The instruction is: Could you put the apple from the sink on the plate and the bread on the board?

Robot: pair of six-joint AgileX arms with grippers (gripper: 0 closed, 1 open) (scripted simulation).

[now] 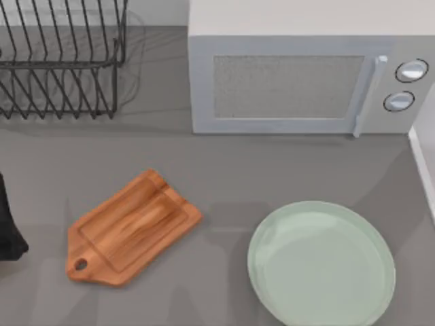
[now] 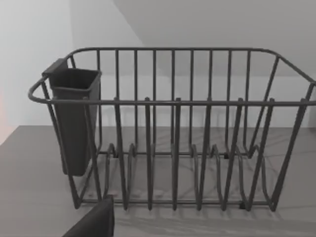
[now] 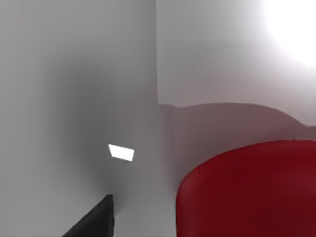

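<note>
Plate: the large round pale green plate point(image 1: 321, 266) lies bare at the table's right.
Board: the brown wooden cutting board with holed handle point(image 1: 132, 226) lies bare, left of the plate.
Apple: the glossy red apple point(image 3: 249, 190) looms close before the right wrist camera against pale sink walls; not yet delivered.
Bread: no position established.
Right gripper: close by the apple; opening and hold cannot be told.
Left arm: parked at the left edge point(image 1: 8, 227), facing the dark wire dish rack point(image 2: 173, 128); finger state cannot be told.
Progress: neither placement done.

kitchen counter | microwave point(image 1: 306, 81) | dish rack point(image 1: 64, 61) | board point(image 1: 132, 227)
</note>
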